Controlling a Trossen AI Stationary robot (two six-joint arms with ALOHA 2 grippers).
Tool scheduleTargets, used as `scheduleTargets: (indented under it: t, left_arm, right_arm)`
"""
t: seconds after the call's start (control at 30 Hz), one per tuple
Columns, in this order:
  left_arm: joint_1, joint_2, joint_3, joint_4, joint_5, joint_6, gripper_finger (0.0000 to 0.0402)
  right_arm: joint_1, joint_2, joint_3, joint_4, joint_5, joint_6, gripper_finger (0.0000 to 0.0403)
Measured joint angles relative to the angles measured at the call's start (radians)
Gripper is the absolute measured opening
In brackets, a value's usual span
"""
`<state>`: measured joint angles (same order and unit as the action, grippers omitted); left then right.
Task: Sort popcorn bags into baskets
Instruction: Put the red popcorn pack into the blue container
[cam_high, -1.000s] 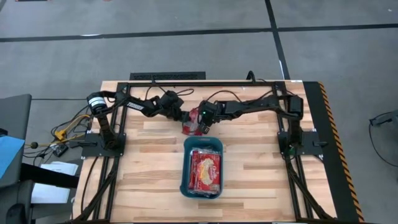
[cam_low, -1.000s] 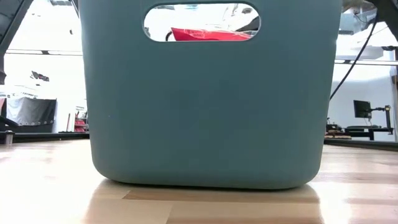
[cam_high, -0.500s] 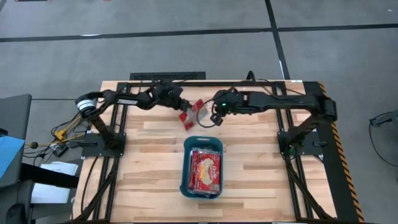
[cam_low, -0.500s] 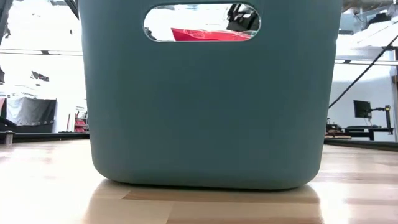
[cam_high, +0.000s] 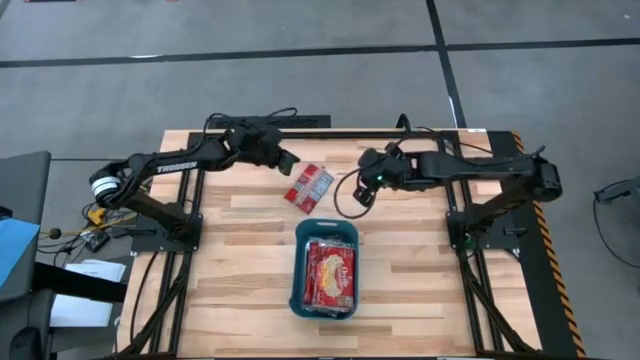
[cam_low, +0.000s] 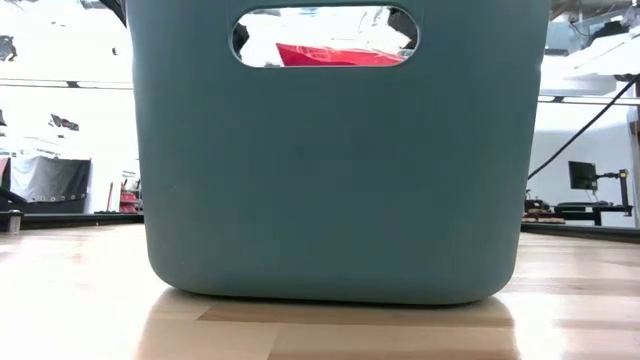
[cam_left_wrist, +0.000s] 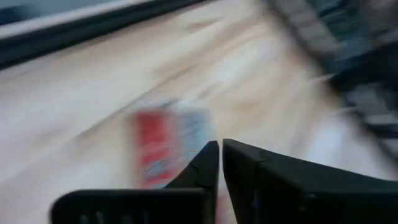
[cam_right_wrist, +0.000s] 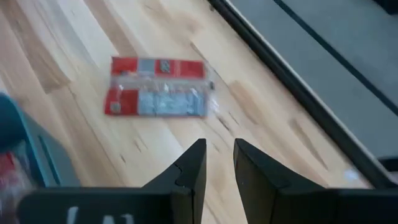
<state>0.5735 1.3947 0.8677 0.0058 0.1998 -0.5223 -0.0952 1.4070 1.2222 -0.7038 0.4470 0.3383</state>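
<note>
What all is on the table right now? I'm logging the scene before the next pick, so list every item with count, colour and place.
Loose popcorn bag: one, red with pale panels, flat on the wood between the two grippers, beyond the basket's far end.
Packed popcorn bags: a stack, count unclear, red and yellow, inside the basket.
Basket: one, teal-blue, table centre.
Table: one, light wood planks, black frame.
Left gripper: dark, fingers nearly together, empty, raised beside the loose bag at the table's far side.
Right gripper: dark, narrow gap between fingers, empty, on the bag's other side.
</note>
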Motion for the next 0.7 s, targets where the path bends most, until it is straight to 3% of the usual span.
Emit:
scheduleTargets:
  t: [0.13,0.3,0.4,0.57,0.7]
  left_arm:
    - [0.019,0.001,-0.007,-0.106,-0.103,0.039,0.005]
    - [0.081,0.028,-0.049,-0.11,0.045,-0.014,0.0132]
    - [0.098,0.049,-0.053,-0.104,0.074,-0.013,0.0185]
    - [0.103,0.064,-0.055,-0.107,0.077,-0.032,0.0256]
    - [0.103,0.1,-0.056,-0.108,0.103,-0.077,0.0282]
  right_arm:
    - [-0.007,0.084,-0.064,0.091,-0.018,-0.03,0.0107]
    - [-0.097,0.255,-0.105,0.354,-0.221,-0.076,0.0107]
    - [-0.149,0.359,-0.077,0.477,-0.3,-0.074,0.0107]
    - [-0.199,0.5,0.032,0.458,-0.33,-0.074,0.0107]
    - [-0.214,0.586,0.12,0.377,-0.348,-0.061,0.0107]
